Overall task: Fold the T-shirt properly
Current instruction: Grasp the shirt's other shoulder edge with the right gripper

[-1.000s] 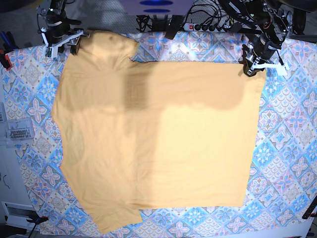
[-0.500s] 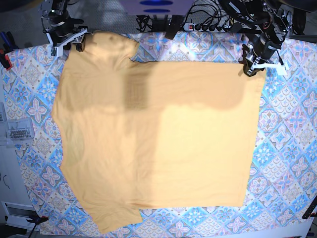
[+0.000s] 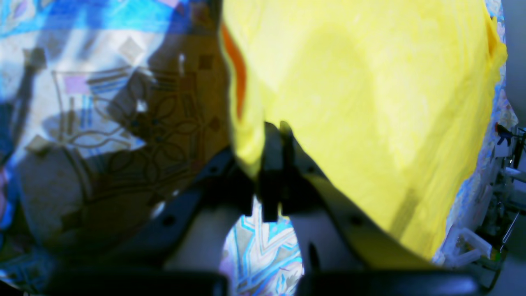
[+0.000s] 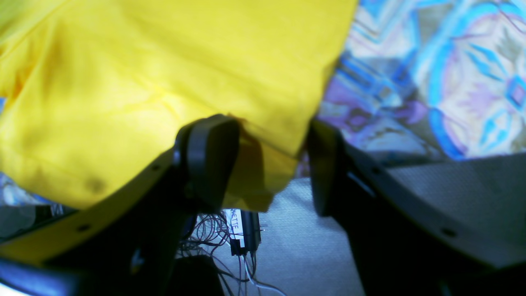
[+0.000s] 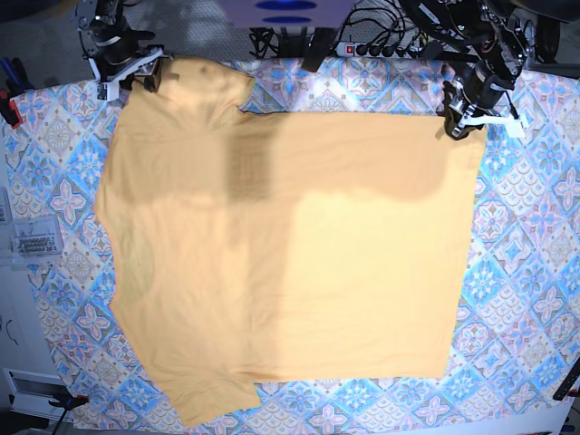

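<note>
Tiled cloth (image 5: 530, 272) under T-shirt (image 5: 290, 263), left gripper (image 3: 273, 164) pinching corner

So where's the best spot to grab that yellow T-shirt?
Probably the far corners of the T-shirt, coming in from the table's far side. It lies flat, so only edges give a thin lip. The left tool is already shut on one corner; the right tool straddles the sleeve hem.

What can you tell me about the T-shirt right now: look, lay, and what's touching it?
The T-shirt is plain yellow-orange thin fabric, no print, spread nearly flat on the tile-patterned cloth, one sleeve showing at each left-hand corner in the base view. The left gripper is shut on its far right corner. The right gripper stands open astride the hem by the far sleeve, one finger touching fabric.
</note>
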{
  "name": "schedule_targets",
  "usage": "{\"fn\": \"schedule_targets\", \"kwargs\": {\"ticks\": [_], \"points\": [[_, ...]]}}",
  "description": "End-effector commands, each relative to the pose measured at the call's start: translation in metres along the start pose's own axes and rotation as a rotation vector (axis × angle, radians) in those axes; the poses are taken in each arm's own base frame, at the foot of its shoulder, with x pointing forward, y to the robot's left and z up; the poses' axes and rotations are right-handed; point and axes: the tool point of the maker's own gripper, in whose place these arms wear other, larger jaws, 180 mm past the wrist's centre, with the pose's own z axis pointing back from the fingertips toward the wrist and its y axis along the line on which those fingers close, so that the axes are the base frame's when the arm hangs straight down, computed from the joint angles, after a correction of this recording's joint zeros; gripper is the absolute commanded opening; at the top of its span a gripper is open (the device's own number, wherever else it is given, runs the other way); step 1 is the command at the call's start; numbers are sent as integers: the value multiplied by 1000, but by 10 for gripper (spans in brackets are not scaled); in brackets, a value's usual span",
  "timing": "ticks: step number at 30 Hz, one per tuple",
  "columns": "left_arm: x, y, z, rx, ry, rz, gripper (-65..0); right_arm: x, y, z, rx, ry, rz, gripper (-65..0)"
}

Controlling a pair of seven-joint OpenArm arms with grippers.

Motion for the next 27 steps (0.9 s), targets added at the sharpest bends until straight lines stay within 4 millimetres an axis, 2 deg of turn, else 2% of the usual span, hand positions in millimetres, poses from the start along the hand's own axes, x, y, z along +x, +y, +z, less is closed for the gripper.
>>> {"fn": "schedule_targets", "kwargs": {"ticks": [1,4,12,14,19,22,25,27], "points": [[8,-5,3,-19,-25,-13,-650,-2,10,0,35,12,12,-396],[8,-5,3,-19,-25,-13,-650,-3,20,-2,61,17,20,-504],[7,-3,4,-15,-23,-12,-650,1,20,-1,69,-3,-14,-650],[7,-3,4,-14,-22,-12,-650,7,20,1,79,-30,-49,-649],[6,-2,4,-11,-18,-17,-650,27,2,15,32,-88,-44,-648],[4,7,10,10,-11,-25,-650,34,5,22,33,-110,-26,-648],[5,7,13,-2,-5,-73,-650,39,7,26,35,-122,-11,-648],[-1,15,18,9,7,-84,-650,38,7,29,33,-121,-7,-648]]}}
